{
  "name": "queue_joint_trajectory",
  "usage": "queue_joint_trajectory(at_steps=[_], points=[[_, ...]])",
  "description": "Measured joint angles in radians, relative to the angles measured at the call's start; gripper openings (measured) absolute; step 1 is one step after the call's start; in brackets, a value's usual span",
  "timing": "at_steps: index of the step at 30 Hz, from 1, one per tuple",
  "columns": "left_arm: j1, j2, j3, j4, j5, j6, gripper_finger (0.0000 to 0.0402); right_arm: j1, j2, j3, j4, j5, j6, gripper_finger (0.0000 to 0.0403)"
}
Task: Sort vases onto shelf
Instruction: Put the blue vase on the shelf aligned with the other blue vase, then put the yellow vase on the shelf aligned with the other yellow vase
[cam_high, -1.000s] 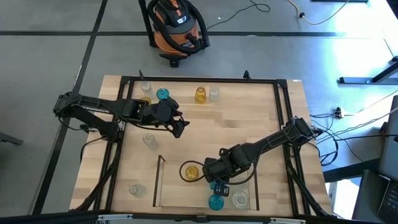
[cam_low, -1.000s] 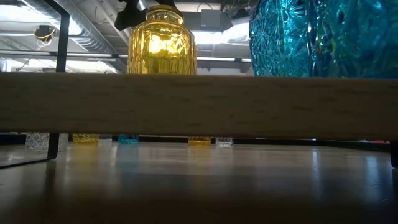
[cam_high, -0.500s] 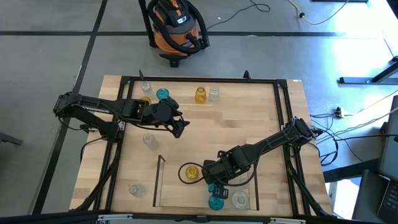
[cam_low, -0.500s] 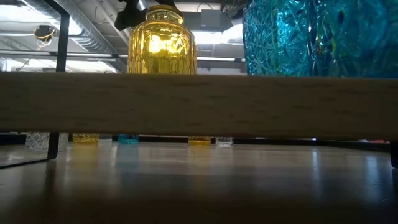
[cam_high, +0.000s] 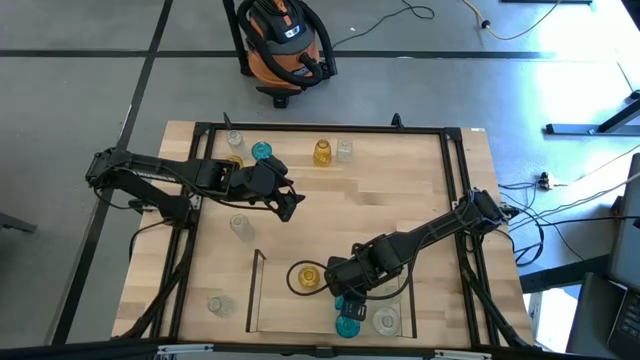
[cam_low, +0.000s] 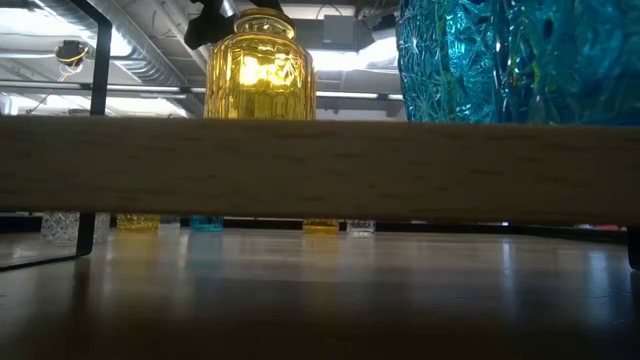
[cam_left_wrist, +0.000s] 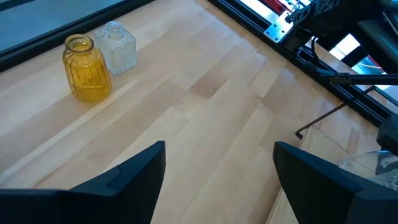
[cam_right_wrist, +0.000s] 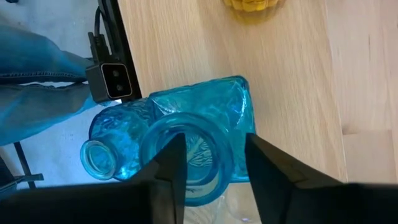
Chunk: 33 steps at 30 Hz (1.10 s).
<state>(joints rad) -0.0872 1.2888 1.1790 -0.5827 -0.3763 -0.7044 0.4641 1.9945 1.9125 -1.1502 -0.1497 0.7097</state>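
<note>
The shelf (cam_high: 280, 312) lies at the table's near middle. An amber vase (cam_high: 308, 277), a round teal vase (cam_high: 347, 325) and a clear vase (cam_high: 386, 320) stand on it. My right gripper (cam_right_wrist: 214, 140) points down over a squarish teal vase (cam_right_wrist: 211, 102), which stands on its base on the shelf. Its fingers are apart at the vase's mouth, and a touch cannot be made out. My left gripper (cam_high: 290, 205) hangs open above bare table left of centre. More vases stand along the far edge, among them an amber one (cam_left_wrist: 87, 78) and a clear one (cam_left_wrist: 118, 46).
Two clear vases (cam_high: 240, 225) (cam_high: 217, 305) stand on the table left of the shelf. A black frame (cam_high: 455, 200) borders the tabletop. The low camera (cam_right_wrist: 112, 81) sits at the near edge, with a person's legs (cam_right_wrist: 31, 68) behind it. A vacuum cleaner (cam_high: 283, 45) stands on the floor beyond.
In the low view the squarish teal vase under my right gripper has shifted a little to one side and partly back, staying upright on the shelf. The left arm has kept still.
</note>
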Motion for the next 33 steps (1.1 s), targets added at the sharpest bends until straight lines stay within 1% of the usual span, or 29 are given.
queue_joint_trajectory(at_steps=[3,8,11,20,25,28,31,33], points=[[0.000,0.000,0.000,0.000,0.000,0.000,0.0289,0.000,0.000,0.000,-0.003,0.000,0.000,0.0134],[0.000,0.000,0.000,0.000,0.000,0.000,0.0289,0.000,0.000,0.000,-0.010,0.000,0.000,0.0135],[0.000,0.000,0.000,0.000,0.000,0.000,0.0289,0.000,0.000,0.019,-0.049,-0.001,0.000,0.0135],[0.000,0.000,0.000,0.000,0.000,0.000,0.0289,0.000,0.000,0.094,-0.092,0.001,0.000,0.0135],[0.000,0.000,0.000,0.000,0.000,0.000,0.0289,-0.008,0.000,0.161,-0.150,0.001,-0.004,0.0135],[0.000,0.000,0.000,0.000,0.000,0.000,0.0289,-0.035,0.000,0.222,-0.205,0.018,-0.017,0.0135],[0.000,0.000,0.000,0.002,0.000,0.000,0.0289,-0.075,0.000,0.290,-0.256,0.059,-0.061,0.0135],[0.000,0.000,0.000,0.014,-0.001,0.000,0.0289,-0.098,0.000,0.337,-0.296,0.108,-0.092,0.0135]])
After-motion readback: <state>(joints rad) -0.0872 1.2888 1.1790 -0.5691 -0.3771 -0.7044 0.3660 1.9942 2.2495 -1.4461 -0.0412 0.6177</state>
